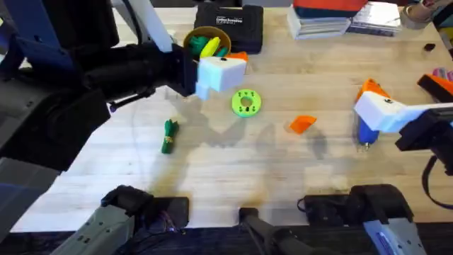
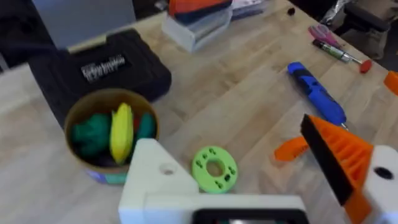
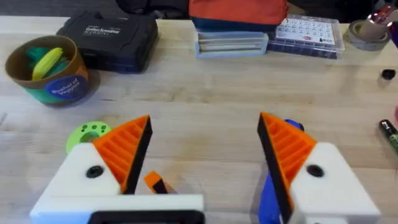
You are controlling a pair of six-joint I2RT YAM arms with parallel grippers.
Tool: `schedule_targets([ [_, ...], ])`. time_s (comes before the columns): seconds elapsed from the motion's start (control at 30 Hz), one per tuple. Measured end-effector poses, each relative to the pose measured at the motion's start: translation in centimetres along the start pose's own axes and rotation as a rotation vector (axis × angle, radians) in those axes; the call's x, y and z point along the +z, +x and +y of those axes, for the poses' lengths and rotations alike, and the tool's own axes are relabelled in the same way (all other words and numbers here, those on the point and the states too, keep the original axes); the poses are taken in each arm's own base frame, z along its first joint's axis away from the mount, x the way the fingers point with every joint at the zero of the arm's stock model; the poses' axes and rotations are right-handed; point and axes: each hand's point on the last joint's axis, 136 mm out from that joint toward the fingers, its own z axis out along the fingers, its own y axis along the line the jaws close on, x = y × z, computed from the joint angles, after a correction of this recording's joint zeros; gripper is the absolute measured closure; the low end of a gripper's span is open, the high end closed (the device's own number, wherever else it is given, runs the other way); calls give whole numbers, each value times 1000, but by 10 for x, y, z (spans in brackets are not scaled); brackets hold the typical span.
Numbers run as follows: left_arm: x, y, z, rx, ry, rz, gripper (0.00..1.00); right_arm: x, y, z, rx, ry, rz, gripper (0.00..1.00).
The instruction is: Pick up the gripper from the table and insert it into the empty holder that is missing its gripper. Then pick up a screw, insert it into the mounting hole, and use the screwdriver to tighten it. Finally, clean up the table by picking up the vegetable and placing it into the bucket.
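Overhead: the orange ribbed plastic wedge (image 1: pixel 302 124) lies on the light wooden surface (image 1: pixel 233 170) between the lime-green ring disc (image 1: pixel 245 102) and the right claw (image 1: pixel 369 108), left of the blue pen-shaped screwdriver (image 1: pixel 365 132).

Left wrist: the left claw (image 2: pixel 261 180) is wide open, empty.

Right wrist: the right claw (image 3: pixel 205 155) is open, empty.

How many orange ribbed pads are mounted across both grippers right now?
3. Two on the right gripper, one per finger; one on the left gripper, whose other white holder is bare. A loose orange wedge lies on the table.
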Motion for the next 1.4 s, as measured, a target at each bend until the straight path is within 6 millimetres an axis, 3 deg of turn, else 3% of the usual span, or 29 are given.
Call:
schedule_targets([
  [0.13,2,-20,-7,186,11,-109,15,0,0,0,0,0,0,8],
  [0.2,1,-20,-14,272,23,-176,15,0,0,0,0,0,0,8],
  [0.33,-10,-1,-25,405,33,-322,15,0,0,0,0,-1,0,8],
  [0.53,-22,49,-34,485,59,-422,15,0,0,0,0,0,0,8],
  [0.67,-27,71,-33,510,52,-468,15,0,0,0,0,0,0,8],
  [0.97,-31,94,-27,526,24,-522,15,0,0,0,0,0,0,8],
  [1.2,-16,126,-15,443,29,-372,15,0,0,0,0,0,0,8],
  [1.23,-15,127,-14,347,46,-360,14,0,0,0,0,0,1,8],
  [1.4,-15,128,-14,303,54,-357,14,0,0,0,0,0,1,8],
])
